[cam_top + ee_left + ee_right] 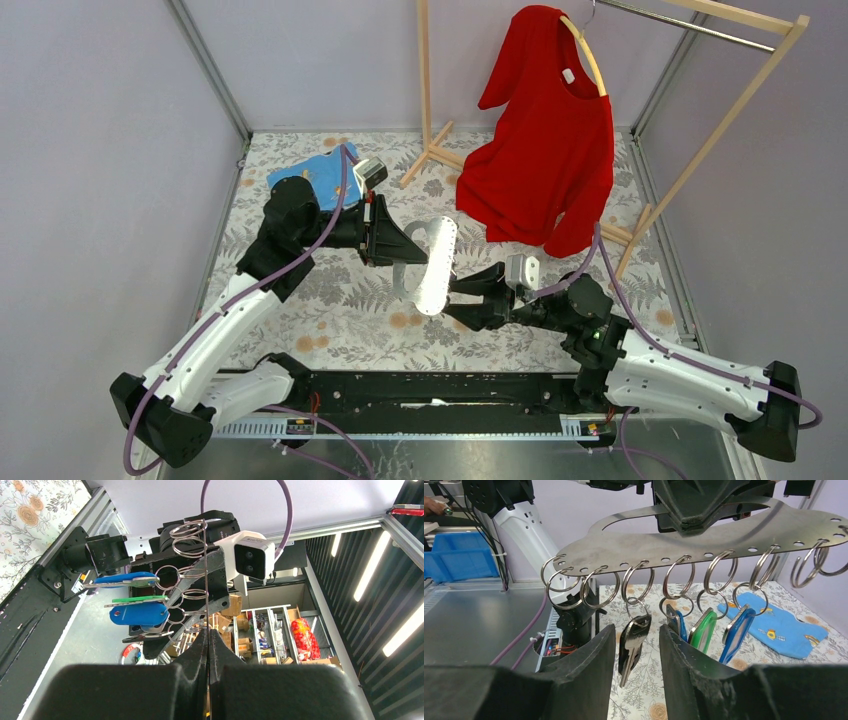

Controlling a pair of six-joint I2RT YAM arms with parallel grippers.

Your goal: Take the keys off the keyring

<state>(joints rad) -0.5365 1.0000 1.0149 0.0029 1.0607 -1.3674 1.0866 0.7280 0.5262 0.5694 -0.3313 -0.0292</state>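
Looking from above, we see our left pincer point(420, 255) clamped on the keyring plate point(437, 262) above the counter point(330, 310), with the right pincer point(457, 302) just beside it. At the left wrist, closed fingers pinch the plate's edge, and the keys point(135, 614) hang from its rings. At the right wrist, the jaws gape around the dark key point(634, 642), gripping nothing.
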